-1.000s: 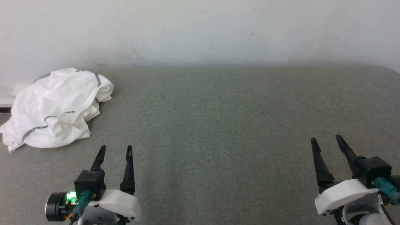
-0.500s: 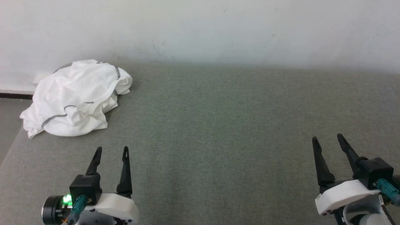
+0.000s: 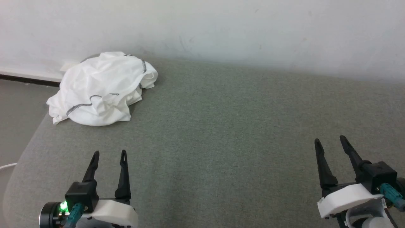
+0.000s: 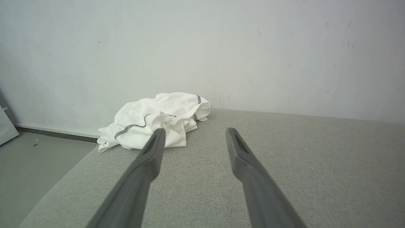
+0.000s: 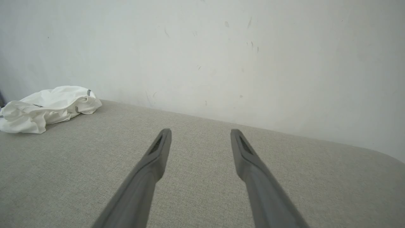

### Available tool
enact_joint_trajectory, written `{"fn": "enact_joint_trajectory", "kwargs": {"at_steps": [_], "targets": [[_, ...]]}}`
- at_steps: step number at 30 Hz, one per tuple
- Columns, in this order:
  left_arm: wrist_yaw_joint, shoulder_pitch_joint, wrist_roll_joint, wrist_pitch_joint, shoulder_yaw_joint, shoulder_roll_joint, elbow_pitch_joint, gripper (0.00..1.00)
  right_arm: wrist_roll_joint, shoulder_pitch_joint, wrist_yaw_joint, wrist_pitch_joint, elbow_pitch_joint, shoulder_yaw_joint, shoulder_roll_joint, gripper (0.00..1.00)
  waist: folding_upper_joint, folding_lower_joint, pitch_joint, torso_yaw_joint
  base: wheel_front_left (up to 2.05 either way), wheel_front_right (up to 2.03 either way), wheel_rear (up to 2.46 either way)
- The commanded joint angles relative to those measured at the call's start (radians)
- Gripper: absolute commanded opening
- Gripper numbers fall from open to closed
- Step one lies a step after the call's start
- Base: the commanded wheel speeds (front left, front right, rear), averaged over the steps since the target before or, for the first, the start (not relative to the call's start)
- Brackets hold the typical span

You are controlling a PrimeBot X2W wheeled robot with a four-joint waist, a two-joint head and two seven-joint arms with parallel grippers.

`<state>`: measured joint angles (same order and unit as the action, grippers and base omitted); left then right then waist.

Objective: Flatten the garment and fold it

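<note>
The crumpled white fabric garment (image 3: 101, 91) sits heaped at a far corner of the grey padded surface (image 3: 227, 133) (not flattened yet), so left gripper (image 3: 109, 152) and right gripper (image 3: 329, 139) wait empty, jaws apart.

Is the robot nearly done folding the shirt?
No, nothing looks done yet. The thin white fabric top with dark zigzag stitching lies crumpled at the far left corner of the grey woven surface. The left pincer and right pincer are open, empty and apart from it. Flattening and folding are left.
</note>
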<state>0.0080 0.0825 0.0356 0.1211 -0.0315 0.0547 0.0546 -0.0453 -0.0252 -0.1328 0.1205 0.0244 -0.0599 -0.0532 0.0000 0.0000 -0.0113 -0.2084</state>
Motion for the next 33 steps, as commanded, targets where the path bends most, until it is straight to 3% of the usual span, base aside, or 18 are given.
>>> {"fn": "enact_joint_trajectory", "kwargs": {"at_steps": [1, 33], "targets": [[-0.009, 0.020, 0.006, 0.012, -0.007, -0.002, 0.008, 1.00, -0.003, -0.003, 0.001, 0.012, 0.004, 0.003, 0.001, 1.00, 0.0000, 0.0000, -0.001, -0.024, 0.00, 0.00, 0.00], [-0.054, 0.075, 0.026, 0.077, -0.065, -0.004, 0.009, 1.00, -0.031, -0.021, 0.002, 0.077, 0.053, 0.045, 0.002, 1.00, 0.0000, 0.0000, 0.035, -0.230, 0.00, 0.00, 0.00]]}}
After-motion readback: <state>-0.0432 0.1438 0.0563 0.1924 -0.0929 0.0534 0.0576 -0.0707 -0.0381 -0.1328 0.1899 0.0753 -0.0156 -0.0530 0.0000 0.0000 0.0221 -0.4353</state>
